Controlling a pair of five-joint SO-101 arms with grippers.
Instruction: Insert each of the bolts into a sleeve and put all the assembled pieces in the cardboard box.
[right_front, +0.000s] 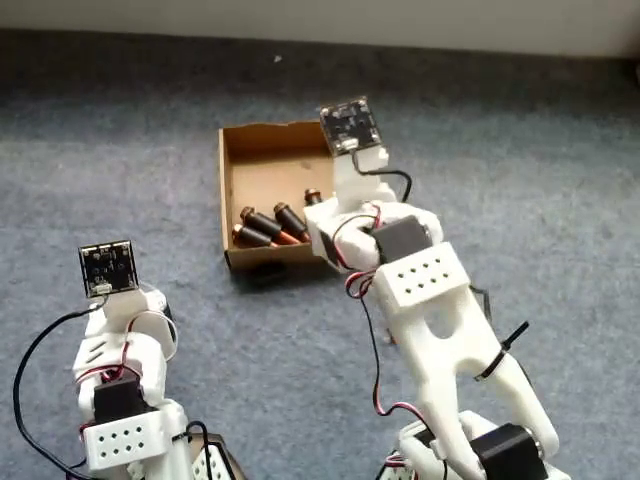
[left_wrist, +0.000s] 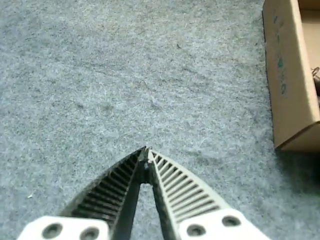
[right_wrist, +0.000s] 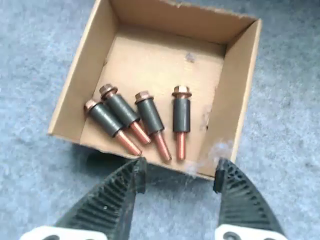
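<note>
Hanging over the grey carpet (left_wrist: 100, 75), the left arm (right_front: 125, 350) has its jaws closed tip to tip, with nothing between them. Right arm (right_front: 430, 290): jaws spread wide and empty, poised just short of the cardboard box (right_wrist: 80, 95). Inside the box lie four assembled pieces (right_wrist: 150, 115), each a copper bolt in a dark sleeve, side by side toward the nearest wall; whether they touch one another is unclear.
</note>
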